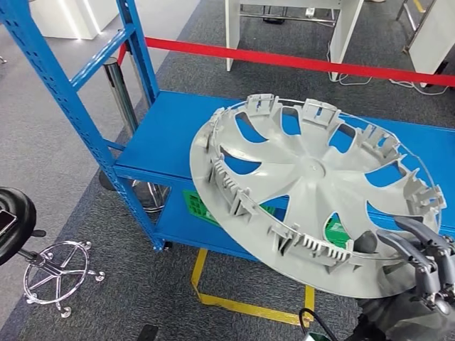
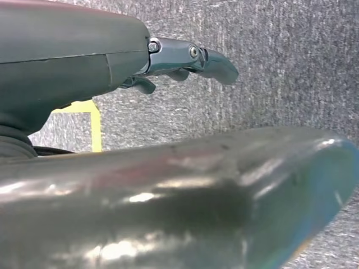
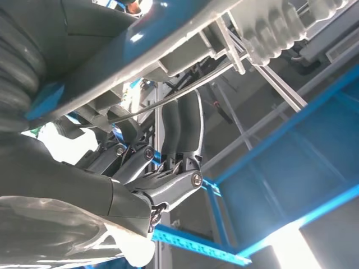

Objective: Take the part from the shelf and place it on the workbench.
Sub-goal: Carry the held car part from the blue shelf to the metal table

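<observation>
Gripping the large round grey plastic wheel cover (image 1: 316, 188) at its near rim with the right hand (image 1: 424, 259), dark fingers (image 1: 410, 245) curling over the edge. Hovering tilted, ribbed back upward, above and in front of the blue metal shelf rack (image 1: 161, 135). From the right wrist: fingers (image 3: 182, 129) hooking over the cover's rim from below. From the left wrist: left hand (image 2: 186, 59) hanging over grey carpet (image 2: 275, 56), fingers loosely extended, grasping nothing.
</observation>
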